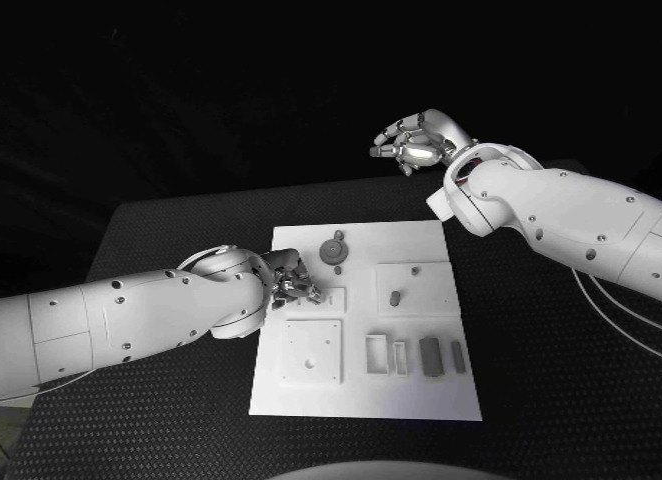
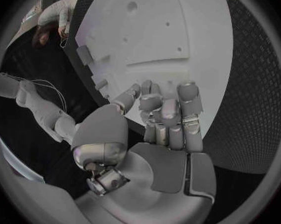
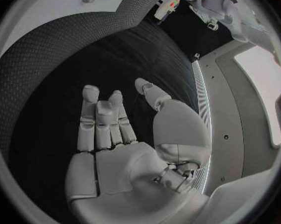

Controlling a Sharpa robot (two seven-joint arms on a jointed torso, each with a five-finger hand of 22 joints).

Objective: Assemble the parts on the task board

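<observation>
The task board lies flat in the middle of the black desk, and the left hand is down at its left edge, fingers curled in over the board's surface. From the left wrist view the left hand has its fingers bent together right above the white plate, but whether anything is pinched under them I cannot tell. Up on the board, a round grey part sits near the top, just beyond the left hand. A small grey part stands in the raised block on the right half. Along the lower right, two dark upright parts stand side by side near the white slotted frames. The right hand is well away from all this, raised beyond the far edge of the desk, fingers loosely curled. The right wrist view shows the right hand with its palm bare, fingers apart, holding nothing.
</observation>
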